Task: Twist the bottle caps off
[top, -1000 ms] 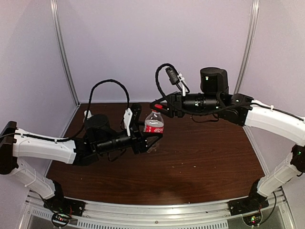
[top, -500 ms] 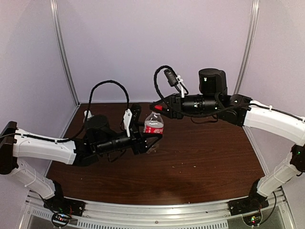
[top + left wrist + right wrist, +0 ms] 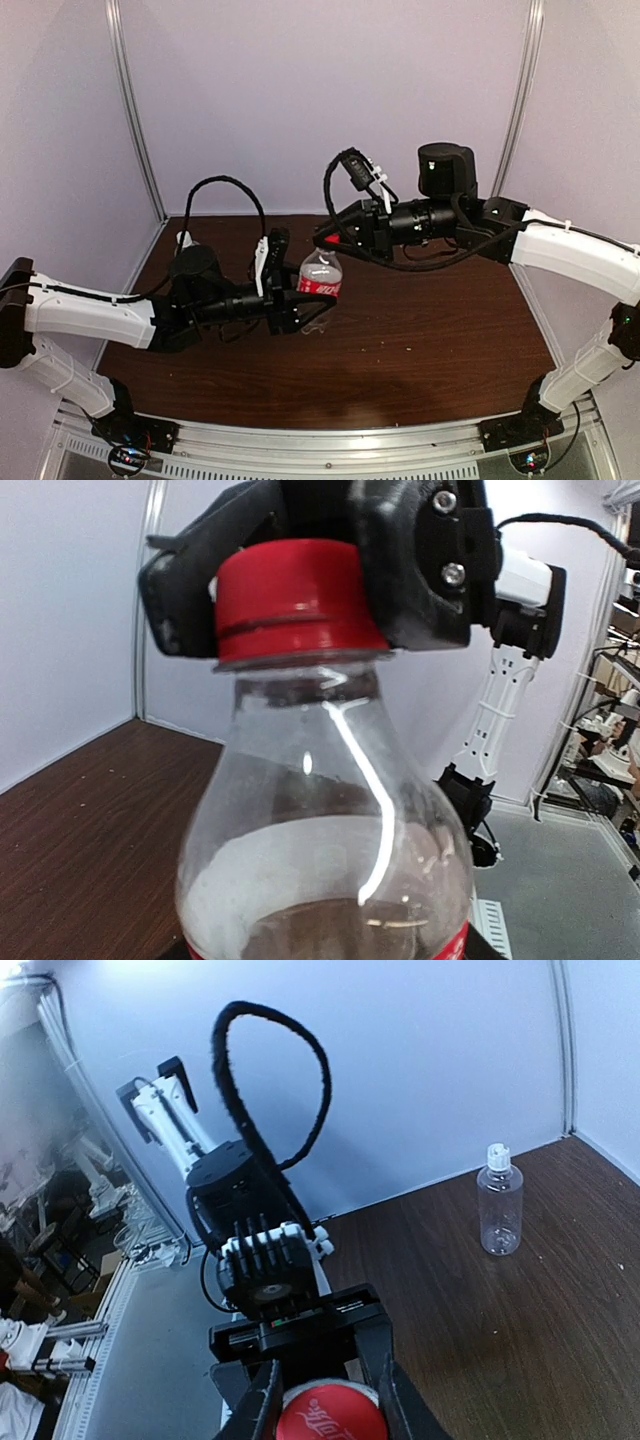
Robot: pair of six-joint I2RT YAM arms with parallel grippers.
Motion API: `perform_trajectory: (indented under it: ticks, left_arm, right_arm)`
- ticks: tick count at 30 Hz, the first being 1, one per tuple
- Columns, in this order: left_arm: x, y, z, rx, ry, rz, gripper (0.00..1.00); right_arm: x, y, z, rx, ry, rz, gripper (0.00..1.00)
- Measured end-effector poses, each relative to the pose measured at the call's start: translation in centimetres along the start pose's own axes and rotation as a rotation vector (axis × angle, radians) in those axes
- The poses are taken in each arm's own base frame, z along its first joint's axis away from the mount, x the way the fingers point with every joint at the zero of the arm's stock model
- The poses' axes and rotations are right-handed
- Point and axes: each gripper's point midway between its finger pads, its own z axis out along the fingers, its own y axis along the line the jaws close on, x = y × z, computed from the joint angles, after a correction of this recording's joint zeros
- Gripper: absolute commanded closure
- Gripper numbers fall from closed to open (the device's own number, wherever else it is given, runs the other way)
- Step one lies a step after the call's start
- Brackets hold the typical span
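The labelled bottle [image 3: 320,278] was near the middle of the table [image 3: 430,330], its long axis close to upright and its neck pointing up, with a slight lean. The left hand [image 3: 312,302] reached in from the left and was clamped around the bottle's lower body, below the red label band. The red cap [image 3: 295,600] sat on the neck, at the top end of that axis. The right hand [image 3: 328,238] came across from the right and was closed on the cap, one dark finger [image 3: 175,580] pressed against each side of it. From the right wrist camera the cap showed end-on as a red disc with white script between the two fingers.

The plain bottle [image 3: 498,1205] stood upright near the back left corner of the table, well apart from both hands, with its white cap [image 3: 497,1153] on top.

The left hand's fingers held the labelled bottle up in the air, so its base was clear of the table. The left wrist view cut the bottle off at the label. In the top view the left arm hid nearly all of the plain bottle.
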Motion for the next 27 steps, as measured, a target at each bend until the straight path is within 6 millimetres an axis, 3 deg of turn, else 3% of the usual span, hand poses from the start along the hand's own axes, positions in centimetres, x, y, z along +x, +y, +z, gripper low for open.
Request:
perform_trajectory:
  ticks: [7, 10, 12, 15, 16, 20, 27]
  left_arm:
    - [-1.6, -4.3, -0.8, 0.26, -0.056, -0.026, 0.68]
    - [-1.9, -5.6, -1.1, 0.341, -0.066, -0.042, 0.69]
    - [-1.8, -5.9, -1.1, 0.363, -0.062, -0.055, 0.69]
    - [-1.6, -5.9, -1.1, 0.367, -0.057, -0.067, 0.69]
    - [-1.6, -6.0, -1.1, 0.369, -0.057, -0.064, 0.69]
    - [-1.5, -6.0, -0.9, 0.349, -0.059, -0.049, 0.69]
    - [-0.9, -2.6, -0.3, 0.139, -0.037, -0.034, 0.72]
  right_arm:
    - [-0.7, 4.8, -0.3, -0.317, 0.033, -0.18, 0.89]
    - [-0.8, 6.0, -0.4, -0.421, 0.041, -0.213, 0.83]
    - [-0.7, 6.1, -0.5, -0.455, 0.045, -0.214, 0.68]
    - [-0.6, 5.8, -0.6, -0.453, 0.052, -0.193, 0.22]
    - [-0.5, 5.5, -0.6, -0.437, 0.056, -0.179, 0.15]
    - [-0.6, 3.9, -0.3, -0.349, 0.066, -0.128, 0.1]
    - [-2.6, 2.0, -1.5, -0.118, 0.026, -0.038, 0.07]
